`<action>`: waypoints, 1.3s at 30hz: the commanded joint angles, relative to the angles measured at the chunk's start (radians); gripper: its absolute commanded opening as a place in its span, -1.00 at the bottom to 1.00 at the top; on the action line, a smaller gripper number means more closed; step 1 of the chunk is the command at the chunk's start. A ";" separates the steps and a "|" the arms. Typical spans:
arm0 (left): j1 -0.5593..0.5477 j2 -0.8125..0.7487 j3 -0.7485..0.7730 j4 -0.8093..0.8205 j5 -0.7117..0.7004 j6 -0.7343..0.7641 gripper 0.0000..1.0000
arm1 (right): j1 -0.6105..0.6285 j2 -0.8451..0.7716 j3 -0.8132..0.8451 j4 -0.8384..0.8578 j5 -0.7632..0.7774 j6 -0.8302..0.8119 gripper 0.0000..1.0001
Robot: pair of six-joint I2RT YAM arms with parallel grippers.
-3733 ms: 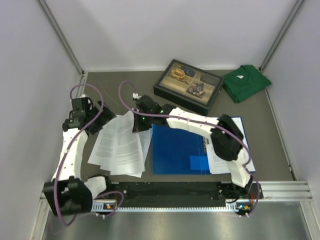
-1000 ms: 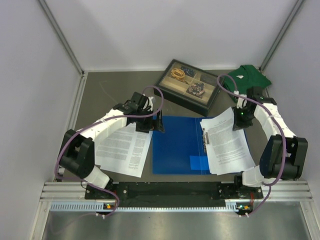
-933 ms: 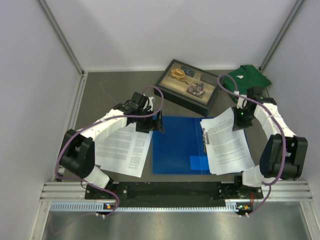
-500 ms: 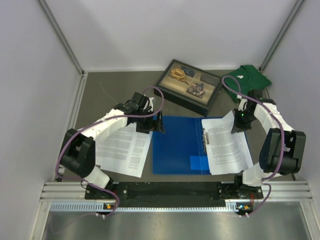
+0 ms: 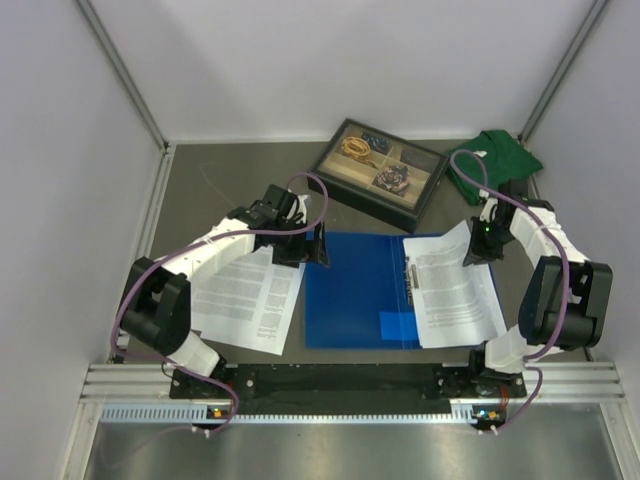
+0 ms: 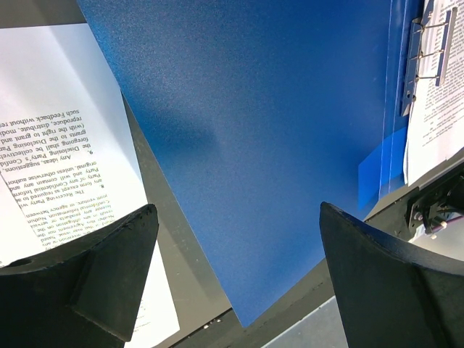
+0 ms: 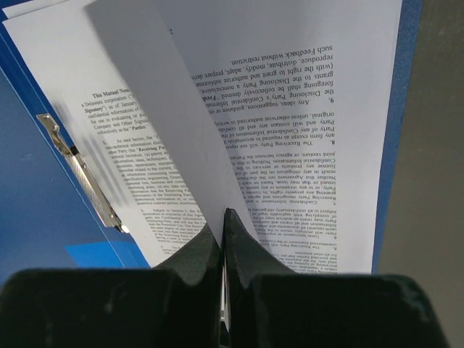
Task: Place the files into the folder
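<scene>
The blue folder (image 5: 355, 290) (image 6: 254, 109) lies open at the table's middle, its metal clip (image 7: 80, 174) along the spine. Some files (image 5: 455, 295) rest on its right half. My right gripper (image 5: 478, 248) (image 7: 223, 214) is shut on the far corner of the top sheet (image 7: 304, 109), which curls up off the sheets below. More files (image 5: 245, 295) (image 6: 58, 145) lie on the table left of the folder. My left gripper (image 5: 312, 247) (image 6: 239, 254) hangs open over the folder's far left corner, holding nothing.
A black-framed compartment tray (image 5: 378, 172) stands behind the folder and a folded green shirt (image 5: 490, 160) lies at the back right. The metal rail (image 5: 350, 385) with both arm bases runs along the near edge. Grey walls close in left, right and behind.
My right gripper has carried its sheet far to the right, onto the folder's right half. The left arm has moved right and down.
</scene>
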 commanded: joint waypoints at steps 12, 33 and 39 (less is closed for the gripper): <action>-0.004 0.001 0.041 0.005 0.026 0.016 0.92 | -0.019 -0.029 -0.011 0.063 -0.043 0.035 -1.00; -0.004 -0.042 0.104 -0.060 -0.032 0.025 0.94 | -0.022 -0.107 0.008 0.036 -0.048 0.018 0.21; 0.027 -0.163 0.133 -0.136 -0.260 0.011 0.96 | -0.015 -0.203 0.217 -0.131 0.119 -0.020 0.98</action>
